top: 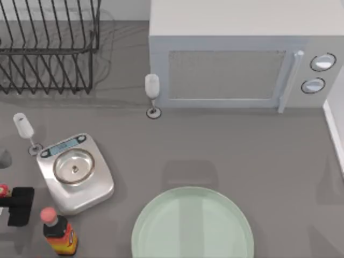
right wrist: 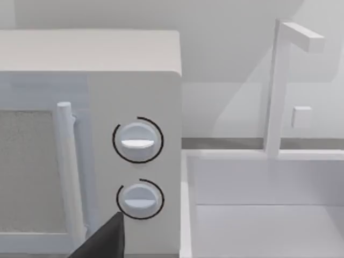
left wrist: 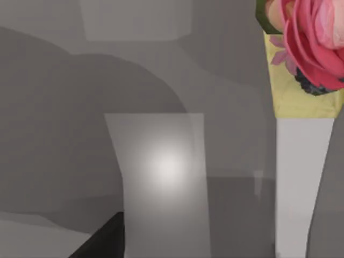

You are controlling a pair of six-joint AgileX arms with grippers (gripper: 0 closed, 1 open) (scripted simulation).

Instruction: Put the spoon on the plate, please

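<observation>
The pale mint-green plate point(top: 192, 226) lies at the table's front edge, near the middle, with nothing on it. The spoon is out of view. A dark part of my left gripper point(left wrist: 102, 242) shows in the left wrist view, facing a pale upright shape point(left wrist: 161, 177) and a white vase of pink flowers point(left wrist: 301, 161). In the right wrist view, a dark part of my right gripper point(right wrist: 102, 242) points toward the microwave's two knobs point(right wrist: 137, 141).
A silver scale point(top: 75, 173) and an orange bottle point(top: 59, 232) stand at the front left, beside a black object point(top: 19, 204). Two stemmed glasses point(top: 152, 88) point(top: 24, 128), a wire rack point(top: 48, 45) and a microwave point(top: 242, 54) stand behind. A sink with faucet point(right wrist: 279, 91) lies right.
</observation>
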